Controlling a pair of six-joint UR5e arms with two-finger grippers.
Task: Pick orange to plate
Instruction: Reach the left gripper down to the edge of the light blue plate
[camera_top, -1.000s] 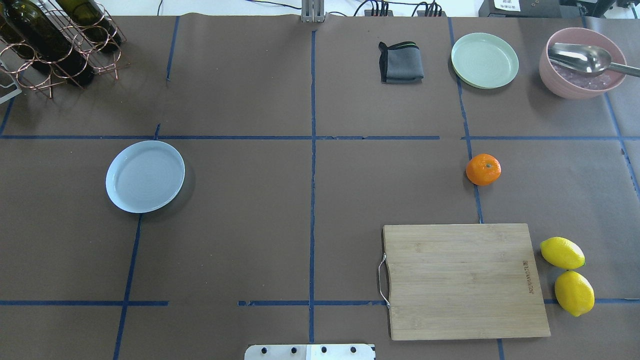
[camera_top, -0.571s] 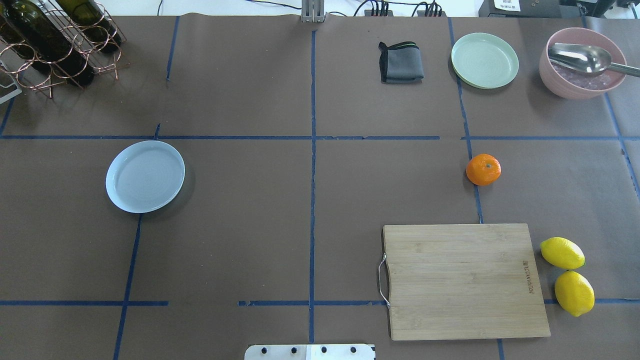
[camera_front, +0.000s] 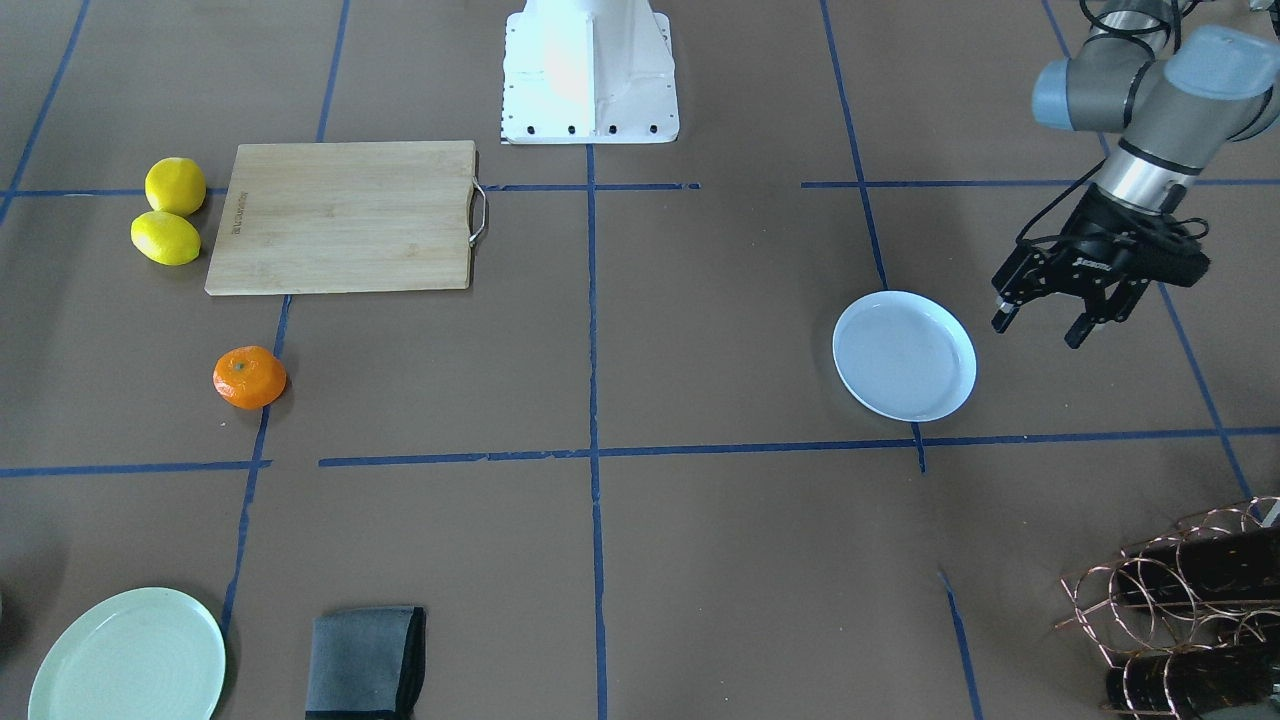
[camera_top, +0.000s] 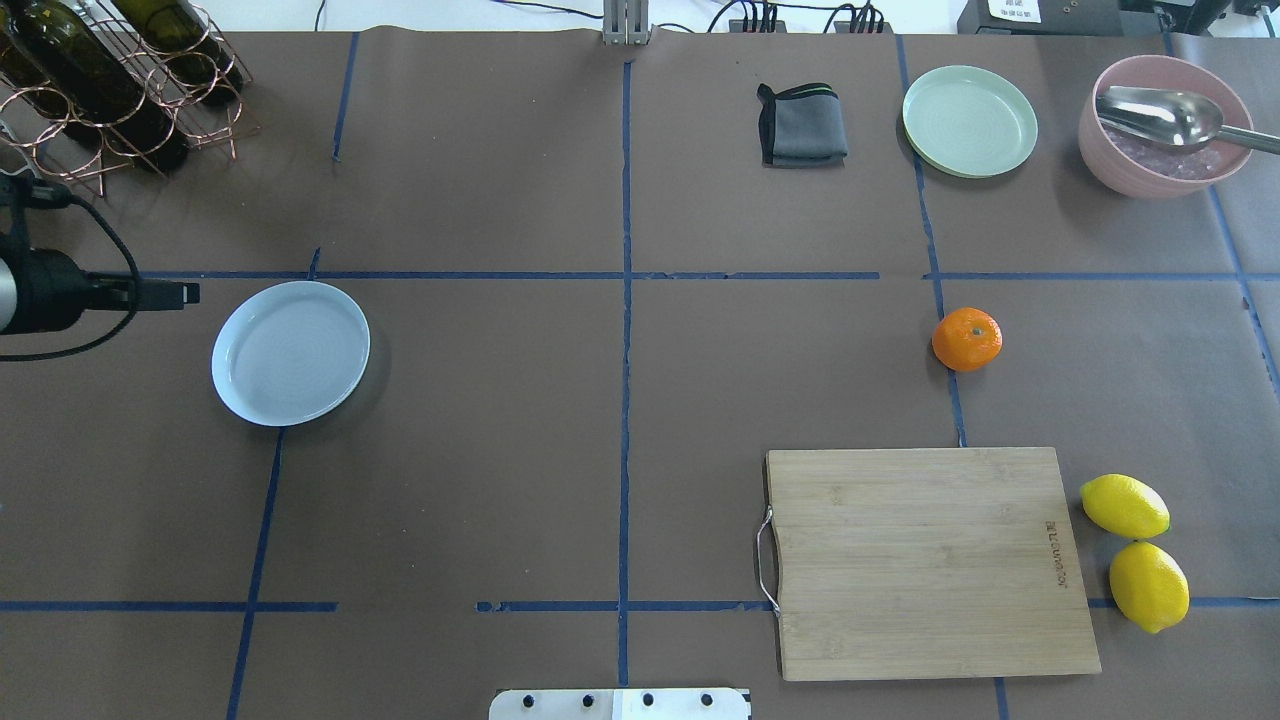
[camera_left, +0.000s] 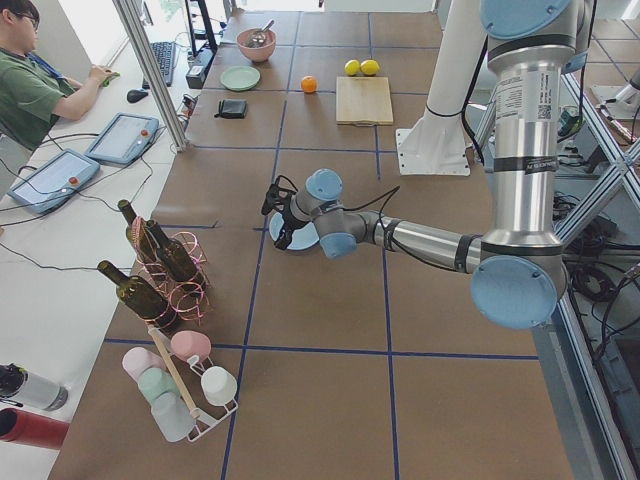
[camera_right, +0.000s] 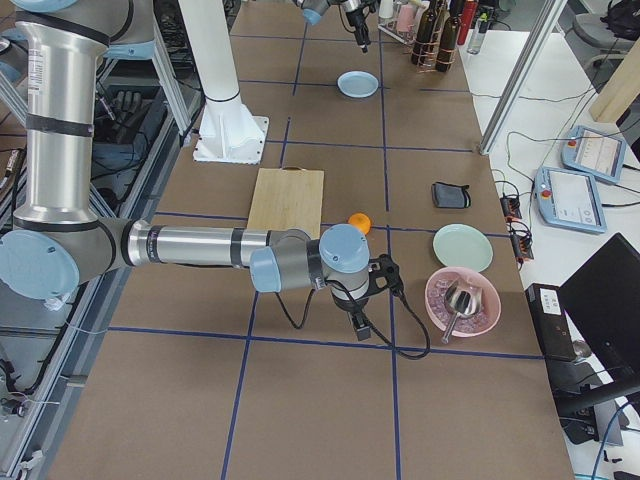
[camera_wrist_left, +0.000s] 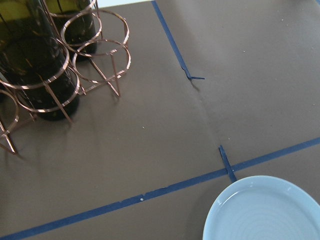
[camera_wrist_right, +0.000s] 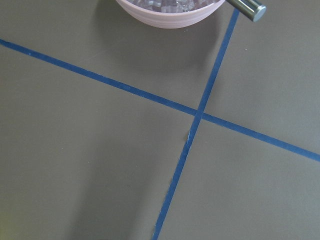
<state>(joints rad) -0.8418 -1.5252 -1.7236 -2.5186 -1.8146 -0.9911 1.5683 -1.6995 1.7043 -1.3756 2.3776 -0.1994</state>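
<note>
Cutting board (camera_top: 930, 560), cloth (camera_top: 805, 128), green plate (camera_top: 969, 120), pink bowl (camera_top: 1140, 175).

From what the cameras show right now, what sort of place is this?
Probably a robotics lab bench, not a real kitchen. The brown table carries a blue tape grid, an operator is beside two teach pendants, and kitchen props such as a cutting board are set out.

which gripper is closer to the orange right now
Right. The right gripper hangs a short way from the orange, near the pink bowl. The left gripper is far off at the other end, beside the plate.
</note>
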